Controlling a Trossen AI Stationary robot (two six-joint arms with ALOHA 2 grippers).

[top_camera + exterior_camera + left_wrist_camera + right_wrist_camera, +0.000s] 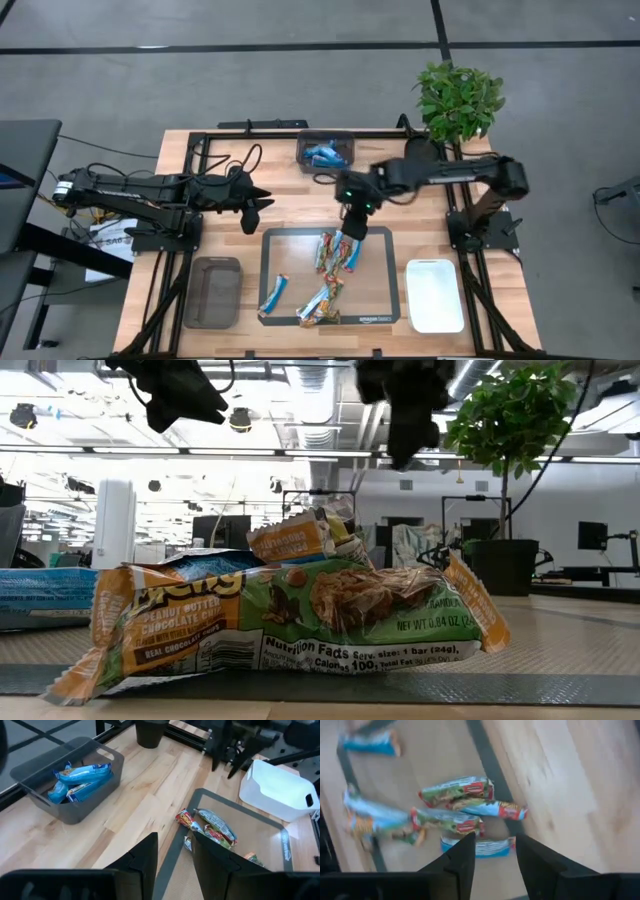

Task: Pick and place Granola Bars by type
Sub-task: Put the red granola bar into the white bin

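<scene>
Several granola bars lie flat on the dark-rimmed mat [380, 300]: a green, red and blue cluster [335, 250] at its far side, a blue bar [275, 293] and another cluster [320, 300] at its near side. Blue bars [325, 153] lie in the grey bin [348, 140] at the far edge. My right gripper [355, 228] hangs partly open and empty above the far cluster. In its wrist view [495, 840] its fingers frame a blue bar [480, 846]. The low view shows it [410, 420] well clear of the bars [290, 610]. My left gripper [255, 205] is partly open and empty, left of the mat.
An empty grey tray [212, 292] stands at the near left and a white tray [435, 295] at the near right. A potted plant [460, 100] stands at the far right corner. Bare wood lies between the bin and the mat.
</scene>
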